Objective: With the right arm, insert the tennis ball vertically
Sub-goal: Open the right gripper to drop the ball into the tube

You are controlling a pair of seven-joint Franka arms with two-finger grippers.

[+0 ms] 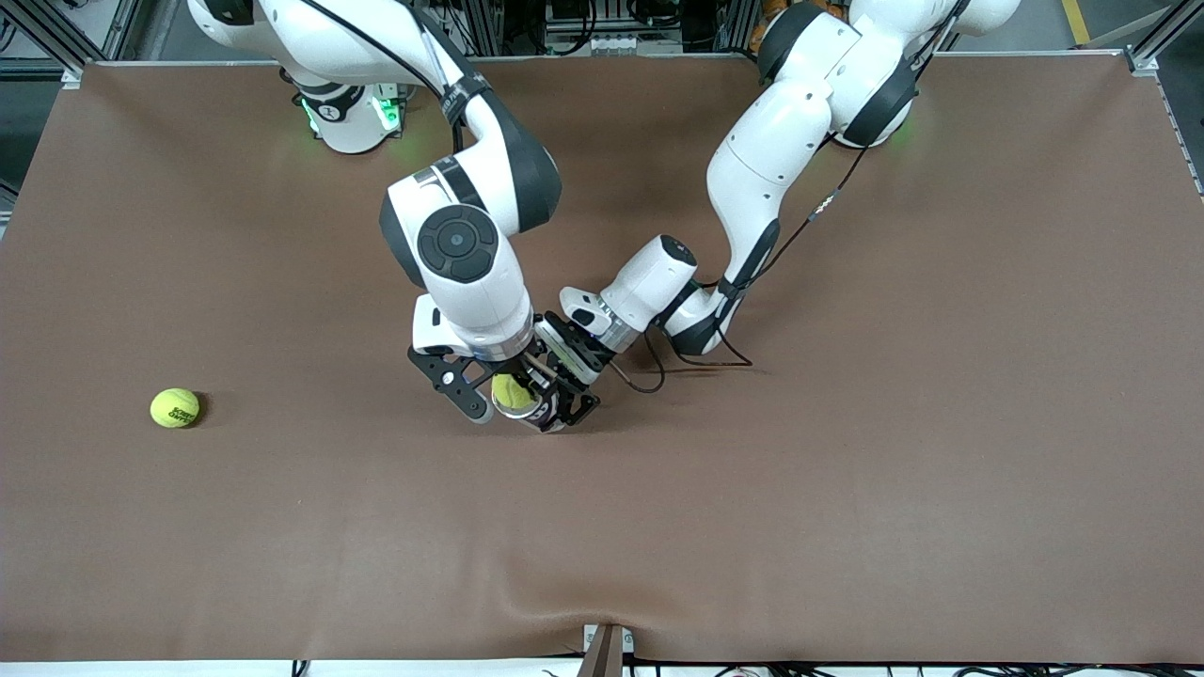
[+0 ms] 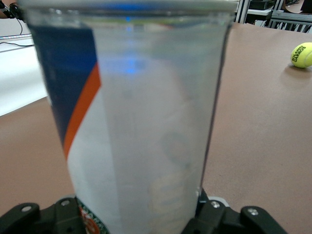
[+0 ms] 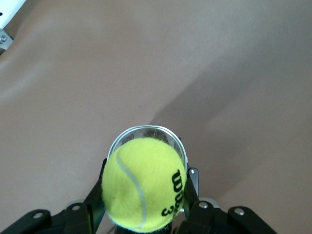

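My right gripper point(image 1: 508, 390) is shut on a yellow tennis ball point(image 3: 144, 183) and holds it just over the open round mouth of a clear plastic ball can point(image 3: 146, 132). The ball point(image 1: 510, 389) shows in the front view between the fingers, at the can's rim. My left gripper point(image 1: 564, 400) is shut on the can point(image 2: 131, 122), which stands upright, with a blue and orange label, and fills the left wrist view. The can point(image 1: 538, 411) stands mid-table.
A second tennis ball point(image 1: 175, 408) lies on the brown table cover point(image 1: 847, 470) toward the right arm's end; it also shows in the left wrist view point(image 2: 302, 54). A black cable point(image 1: 658, 362) trails on the cover by the left arm's wrist.
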